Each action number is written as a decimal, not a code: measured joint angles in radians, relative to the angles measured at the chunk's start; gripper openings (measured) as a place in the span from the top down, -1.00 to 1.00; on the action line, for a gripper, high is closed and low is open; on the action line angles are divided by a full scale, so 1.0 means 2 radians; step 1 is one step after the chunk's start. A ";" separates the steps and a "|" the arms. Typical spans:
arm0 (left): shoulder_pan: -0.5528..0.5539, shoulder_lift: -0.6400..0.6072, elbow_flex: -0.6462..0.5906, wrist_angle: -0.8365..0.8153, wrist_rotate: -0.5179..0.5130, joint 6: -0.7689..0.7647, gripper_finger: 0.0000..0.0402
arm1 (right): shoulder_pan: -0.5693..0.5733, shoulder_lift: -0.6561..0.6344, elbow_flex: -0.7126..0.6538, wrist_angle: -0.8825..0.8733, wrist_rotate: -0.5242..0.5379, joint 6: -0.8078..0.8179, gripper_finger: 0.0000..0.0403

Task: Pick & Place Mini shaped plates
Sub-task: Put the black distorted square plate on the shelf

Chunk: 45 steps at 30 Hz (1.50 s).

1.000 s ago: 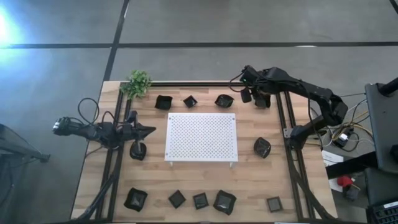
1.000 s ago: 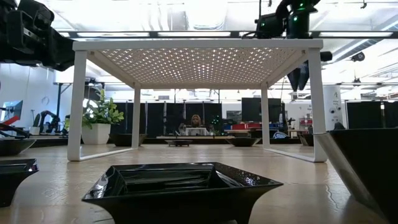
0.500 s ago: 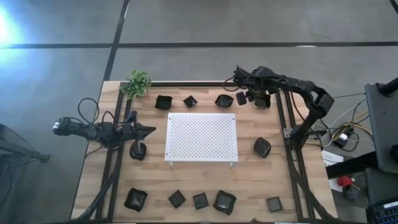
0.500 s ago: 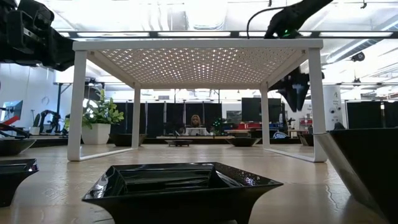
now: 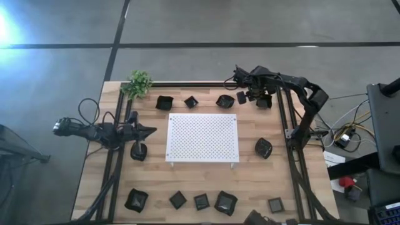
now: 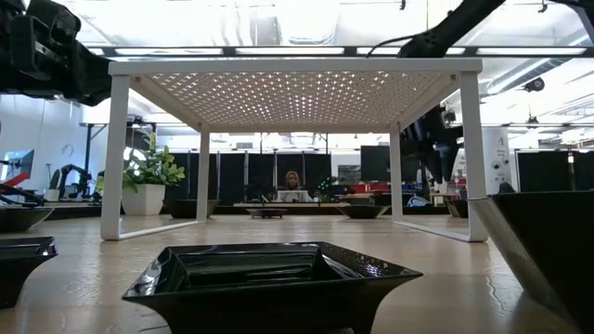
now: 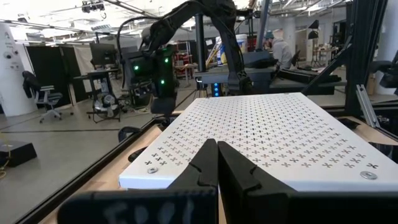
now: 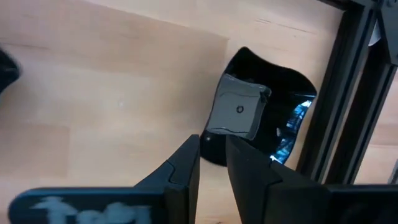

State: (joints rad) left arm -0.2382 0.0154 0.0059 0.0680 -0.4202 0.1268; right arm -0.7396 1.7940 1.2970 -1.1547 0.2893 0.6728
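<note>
Four camera views of one wooden table (image 5: 250,175).
One looks straight down; one sits at tabletop level, facing the room; each wrist camera looks closely past its fingers. Overhead, low and left wrist views share the white perforated board (image 5: 202,137) (image 6: 295,83) (image 7: 267,134).

- I am working in a robotics lab or open workshop hall: grey concrete floor (image 5: 187,25) around the wooden worktop (image 5: 250,181).
- Black metal frame rails (image 5: 294,169) run along the worktop's sides.
- Beyond it I see office chairs (image 7: 46,99), dark monitors (image 6: 380,162), equipment with green status lights (image 7: 152,65), ceiling strip lighting.
- A person (image 6: 292,181) sits at a far desk.
</note>
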 joint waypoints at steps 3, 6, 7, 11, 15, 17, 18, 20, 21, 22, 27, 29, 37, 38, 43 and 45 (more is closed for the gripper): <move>0.000 0.000 0.000 0.000 0.000 0.000 1.00 | -0.006 0.007 -0.003 0.015 0.000 0.002 0.64; 0.000 0.000 0.000 0.000 0.000 0.000 1.00 | -0.009 0.014 -0.006 0.031 0.000 0.002 0.66; 0.000 0.000 0.000 0.000 0.000 0.000 1.00 | -0.009 0.016 -0.006 0.034 0.000 0.002 0.66; 0.000 0.000 0.000 0.000 0.000 0.000 1.00 | -0.014 0.020 -0.011 0.035 0.000 0.002 0.65; 0.000 0.000 0.000 0.000 0.000 0.000 1.00 | -0.020 0.018 -0.031 0.035 0.001 0.006 0.62; 0.000 0.000 0.000 0.000 0.000 0.000 1.00 | -0.022 0.017 -0.040 0.036 0.000 0.010 0.60; 0.000 0.000 0.000 0.000 0.000 0.000 1.00 | -0.024 0.017 -0.043 0.037 0.000 0.010 0.60; 0.000 0.000 0.000 0.000 0.000 0.000 1.00 | -0.024 0.017 -0.048 0.046 0.000 0.010 0.60; 0.000 0.000 0.000 0.000 0.000 0.000 1.00 | -0.024 0.017 -0.049 0.049 0.000 0.010 0.60; 0.000 0.000 0.000 0.000 0.000 0.000 1.00 | -0.024 0.017 -0.050 0.053 0.000 0.009 0.60; 0.000 0.000 0.000 0.000 0.000 0.000 1.00 | -0.024 0.016 -0.047 0.058 -0.001 0.006 0.64; 0.000 0.000 0.000 0.000 0.000 0.000 1.00 | -0.024 0.013 -0.046 0.059 -0.002 0.004 0.66; 0.000 0.000 0.000 0.000 0.000 0.000 1.00 | -0.024 0.006 -0.039 0.060 -0.009 0.011 0.63; 0.000 0.000 0.000 0.000 0.000 0.000 1.00 | -0.024 0.006 -0.039 0.060 -0.014 0.015 0.63; 0.000 0.000 0.000 0.000 0.000 0.000 1.00 | -0.024 0.006 -0.040 0.086 -0.047 0.028 0.59; 0.000 0.000 0.000 0.000 0.000 0.000 1.00 | -0.024 0.006 -0.041 0.091 -0.049 0.033 0.58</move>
State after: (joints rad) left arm -0.2382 0.0154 0.0059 0.0680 -0.4206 0.1265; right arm -0.7879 1.8053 1.2158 -0.9728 0.1917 0.7395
